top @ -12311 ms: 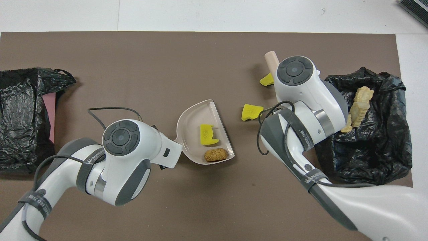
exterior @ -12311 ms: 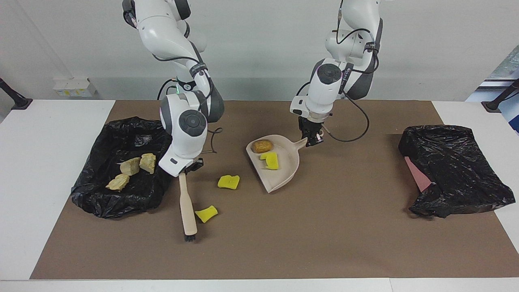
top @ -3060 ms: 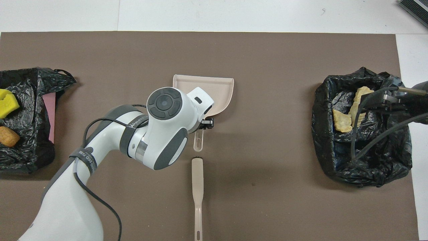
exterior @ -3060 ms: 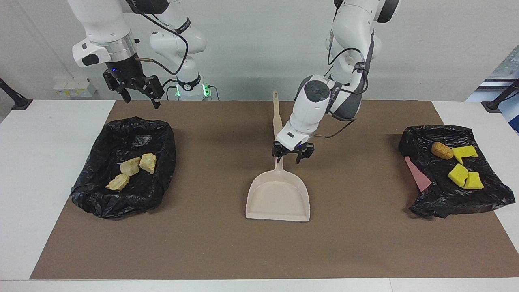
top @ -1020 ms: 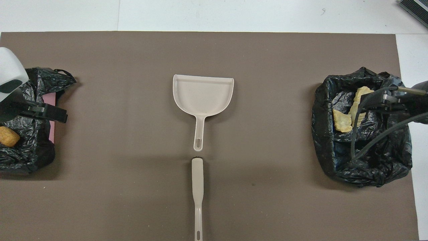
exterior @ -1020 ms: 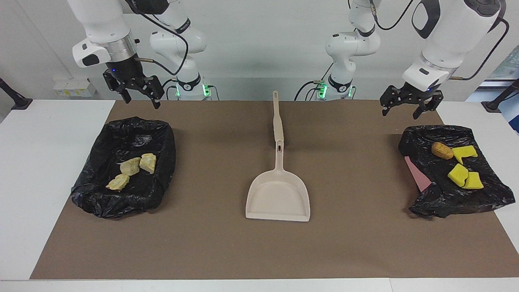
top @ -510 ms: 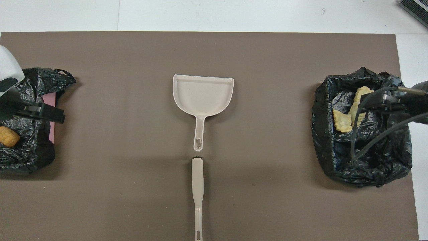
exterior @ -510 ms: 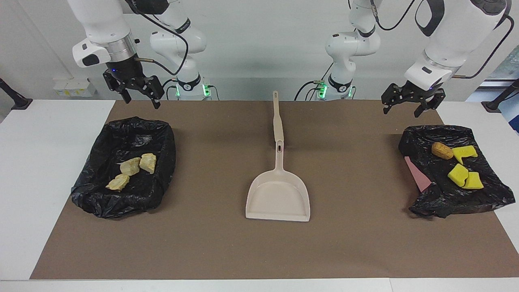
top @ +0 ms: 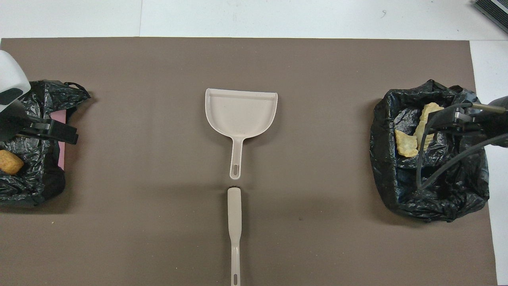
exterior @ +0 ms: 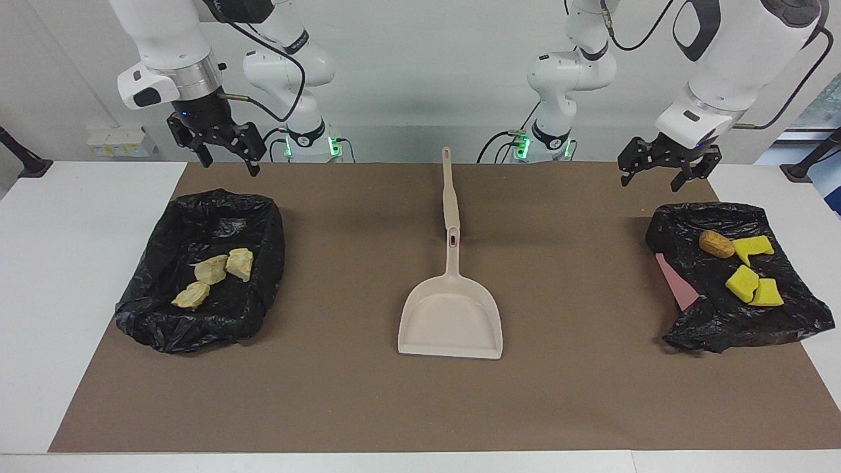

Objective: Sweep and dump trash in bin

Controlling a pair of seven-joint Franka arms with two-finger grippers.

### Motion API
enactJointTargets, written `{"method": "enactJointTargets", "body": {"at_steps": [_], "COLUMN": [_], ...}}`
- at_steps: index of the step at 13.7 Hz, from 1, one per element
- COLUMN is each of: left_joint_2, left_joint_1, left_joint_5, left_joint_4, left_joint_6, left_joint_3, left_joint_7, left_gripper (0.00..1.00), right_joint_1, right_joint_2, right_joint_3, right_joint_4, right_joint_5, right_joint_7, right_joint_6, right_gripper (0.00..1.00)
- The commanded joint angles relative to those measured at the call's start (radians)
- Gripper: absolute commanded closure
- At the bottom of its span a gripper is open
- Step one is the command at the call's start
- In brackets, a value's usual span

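Note:
All the trash lies in two black-bagged bins. Three pale tan pieces [exterior: 211, 269] lie in the bin [exterior: 164, 328] at the right arm's end. The brown nugget [exterior: 716, 244] and three yellow chunks [exterior: 741, 282] lie in the bin [exterior: 723, 322] at the left arm's end. My right gripper [exterior: 227, 164] is open and empty, high over the edge of its bin that is nearer to the dustpan. My left gripper [exterior: 649, 182] is open and empty, high over the mat beside its bin.
The beige dustpan [exterior: 450, 322] lies flat at the middle of the brown mat [exterior: 565, 394], handle toward the robots. The beige brush [exterior: 449, 197] lies in line with it, nearer to the robots. A pink edge [exterior: 677, 282] shows under the left end's bag.
Three seconds ago my left gripper was at the dustpan's handle; it has let go and risen toward its end's bin. In the last second it barely moved. The right arm waits.

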Motion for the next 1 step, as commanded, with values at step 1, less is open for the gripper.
{"method": "enactJointTargets", "body": {"at_steps": [1], "left_joint_2": [0.013], "left_joint_1": [0.015], "left_joint_5": [-0.001], "left_joint_4": [0.030], "left_joint_6": [-0.018], "left_joint_3": [-0.010], "left_joint_7": [-0.010], "left_gripper": [0.00], "right_joint_1": [-0.010], "right_joint_2": [0.009], "right_joint_3": [0.006], "right_joint_4": [0.017], "right_joint_5": [0.003], "right_joint_7": [-0.018], "right_joint_6": [-0.019], "right_gripper": [0.00]}}
